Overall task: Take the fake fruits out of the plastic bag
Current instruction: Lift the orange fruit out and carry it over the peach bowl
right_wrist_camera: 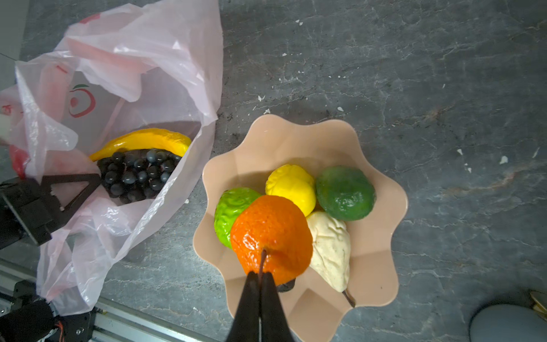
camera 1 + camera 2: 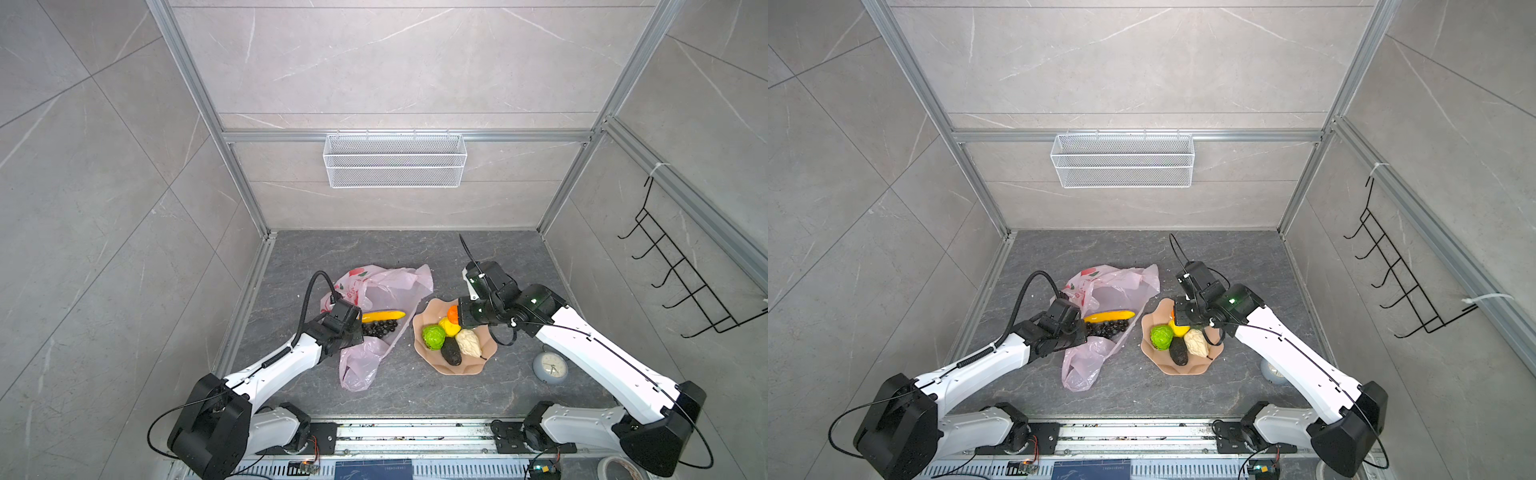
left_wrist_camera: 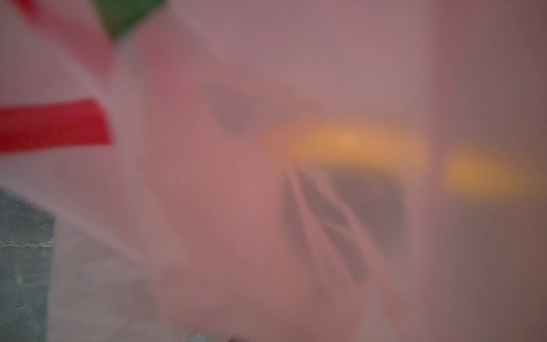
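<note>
Pale pink film of the plastic bag (image 3: 207,207) lies right against my left wrist lens, blurred, with the yellow banana (image 3: 355,145) a smear behind it. My left gripper (image 1: 96,179) sits at the bag's mouth, jaws closed, film draped round it; I cannot tell whether any film is pinched. The banana and the dark grape bunch (image 1: 139,174) lie touching, side by side, inside the open bag on the grey table (image 1: 414,74).

My right gripper (image 1: 260,277) is clamped narrow on the stem of the orange (image 1: 272,234), over the peach scalloped plate (image 1: 376,266) just beside the bag. On the plate sit a light green fruit (image 1: 231,213), a yellow fruit (image 1: 291,185), a dark green fruit (image 1: 344,192), a cream lumpy piece (image 1: 330,248) and, in a top view, a dark oval piece (image 2: 451,351).
</note>
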### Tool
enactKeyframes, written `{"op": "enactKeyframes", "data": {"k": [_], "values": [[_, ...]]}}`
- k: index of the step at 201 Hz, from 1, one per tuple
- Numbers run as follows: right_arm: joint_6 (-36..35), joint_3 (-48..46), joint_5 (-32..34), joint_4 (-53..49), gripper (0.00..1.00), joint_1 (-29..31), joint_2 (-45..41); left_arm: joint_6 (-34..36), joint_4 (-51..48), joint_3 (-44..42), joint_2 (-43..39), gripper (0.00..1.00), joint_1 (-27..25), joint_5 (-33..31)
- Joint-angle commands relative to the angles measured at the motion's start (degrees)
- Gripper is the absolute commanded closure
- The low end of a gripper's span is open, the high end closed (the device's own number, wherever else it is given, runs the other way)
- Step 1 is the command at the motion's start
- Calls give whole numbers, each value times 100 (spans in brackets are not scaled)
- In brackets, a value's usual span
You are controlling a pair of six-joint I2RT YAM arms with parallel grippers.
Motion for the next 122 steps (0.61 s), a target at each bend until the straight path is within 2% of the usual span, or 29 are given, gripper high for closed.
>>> {"op": "enactKeyframes", "data": {"k": [1, 20, 122], "values": [[-92, -76, -195, 349, 100, -140, 313, -115, -32, 60, -115, 93, -26, -73], [66, -107, -679, 657, 100, -297, 599, -118, -46, 54, -121, 93, -24, -66], [-47, 73, -544, 1265, 100, -458, 1849, -99, -6, 90, -65, 93, -27, -7]]}}
